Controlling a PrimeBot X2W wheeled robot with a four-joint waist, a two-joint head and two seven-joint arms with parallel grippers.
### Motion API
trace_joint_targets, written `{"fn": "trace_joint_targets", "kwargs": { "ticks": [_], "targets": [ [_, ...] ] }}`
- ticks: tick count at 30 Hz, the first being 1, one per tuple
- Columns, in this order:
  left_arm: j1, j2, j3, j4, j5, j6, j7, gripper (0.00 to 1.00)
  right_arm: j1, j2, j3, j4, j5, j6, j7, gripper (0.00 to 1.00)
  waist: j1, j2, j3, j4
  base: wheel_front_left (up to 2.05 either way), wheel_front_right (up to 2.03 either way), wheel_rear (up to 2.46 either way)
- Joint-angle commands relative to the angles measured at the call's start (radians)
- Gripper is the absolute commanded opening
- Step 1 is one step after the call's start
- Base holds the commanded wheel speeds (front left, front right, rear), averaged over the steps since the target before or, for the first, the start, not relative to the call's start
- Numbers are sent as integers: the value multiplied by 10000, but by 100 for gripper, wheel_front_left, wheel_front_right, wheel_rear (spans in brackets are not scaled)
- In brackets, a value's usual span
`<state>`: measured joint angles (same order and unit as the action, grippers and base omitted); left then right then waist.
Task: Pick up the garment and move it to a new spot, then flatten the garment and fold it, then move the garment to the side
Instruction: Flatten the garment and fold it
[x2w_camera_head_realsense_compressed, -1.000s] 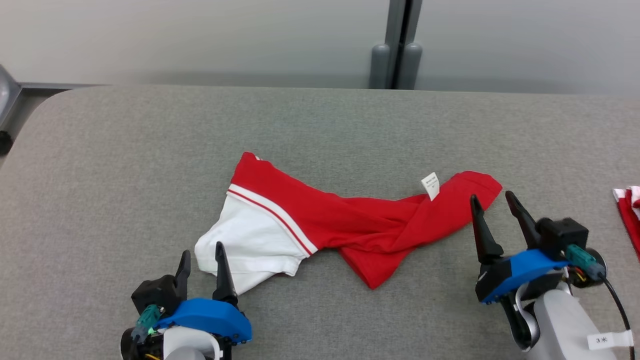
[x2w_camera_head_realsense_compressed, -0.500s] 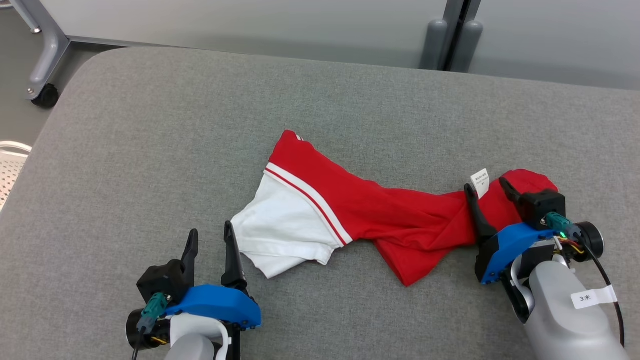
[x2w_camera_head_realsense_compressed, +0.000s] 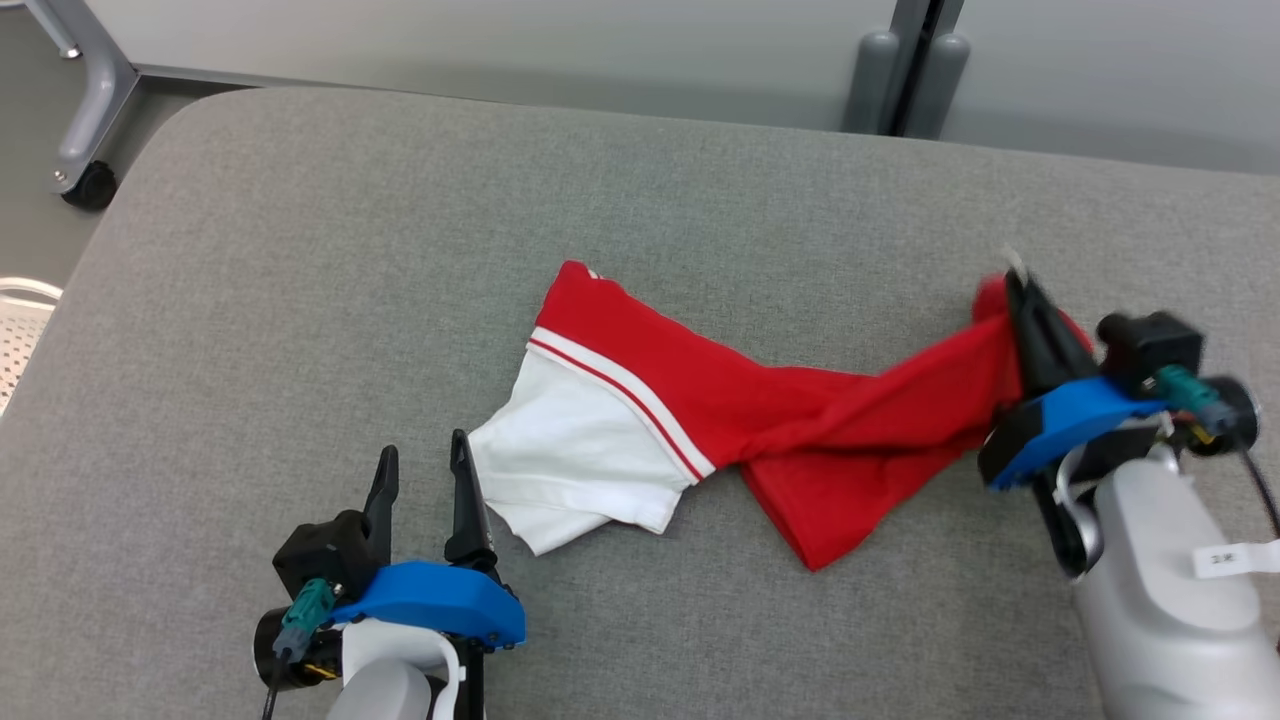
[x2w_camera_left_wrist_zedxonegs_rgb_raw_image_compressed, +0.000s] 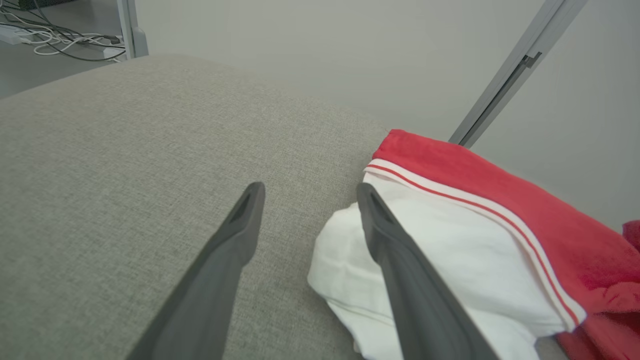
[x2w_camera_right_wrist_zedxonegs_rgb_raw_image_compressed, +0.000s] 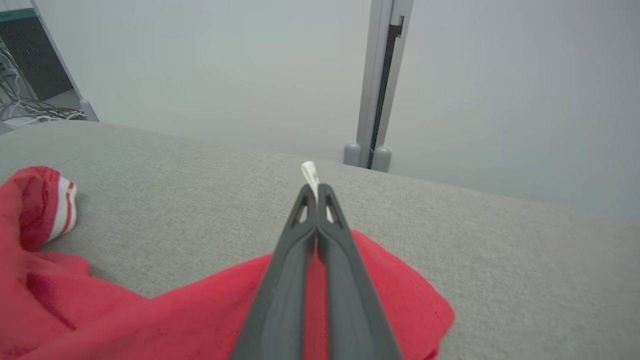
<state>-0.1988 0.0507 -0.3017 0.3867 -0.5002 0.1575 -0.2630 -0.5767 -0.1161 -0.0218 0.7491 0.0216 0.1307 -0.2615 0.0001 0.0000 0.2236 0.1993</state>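
Head view, from the left: a wheeled frame leg (x2w_camera_head_realsense_compressed: 85, 150) stands off the far corner of the table (x2w_camera_head_realsense_compressed: 300, 250), well clear of the work. Near the front edge the left gripper (x2w_camera_head_realsense_compressed: 424, 452) sits low with its fingers spread wide and nothing between them. Its inner finger is just beside the white part (x2w_camera_head_realsense_compressed: 570, 470) of the garment (x2w_camera_head_realsense_compressed: 760, 420); whether it touches cannot be told, even in the left wrist view. That looks like a waiting post, ready to take the white hem once flattening starts. The garment lies crumpled and twisted across the middle of the table, white on the left, red running right. At its right end the red cloth rises off the table into the right gripper (x2w_camera_head_realsense_compressed: 1018, 285), whose fingers are pressed together on it. The right wrist view shows red fabric pinched between them and a white tag (x2w_camera_right_wrist_zedxonegs_rgb_raw_image_compressed: 310, 172) poking past the tips. Gripping the end rather than the middle probably lets the cloth trail and untwist when carried. The pick-up seems under way, with most of the garment on the table.
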Motion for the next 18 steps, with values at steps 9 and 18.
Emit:
{"fn": "trace_joint_targets", "kwargs": {
  "ticks": [9,18],
  "targets": [
    [189,-7,212,166,115,-148,-24,100,1470,-7,-1061,-3739,652,1,-42,0,-1,0,-393,-692,0,0,0],
    [373,2,588,488,375,-223,-24,100,4640,600,-2555,-3467,913,1,-50,100,-1,0,-677,-1894,0,0,0]
  ]
}}
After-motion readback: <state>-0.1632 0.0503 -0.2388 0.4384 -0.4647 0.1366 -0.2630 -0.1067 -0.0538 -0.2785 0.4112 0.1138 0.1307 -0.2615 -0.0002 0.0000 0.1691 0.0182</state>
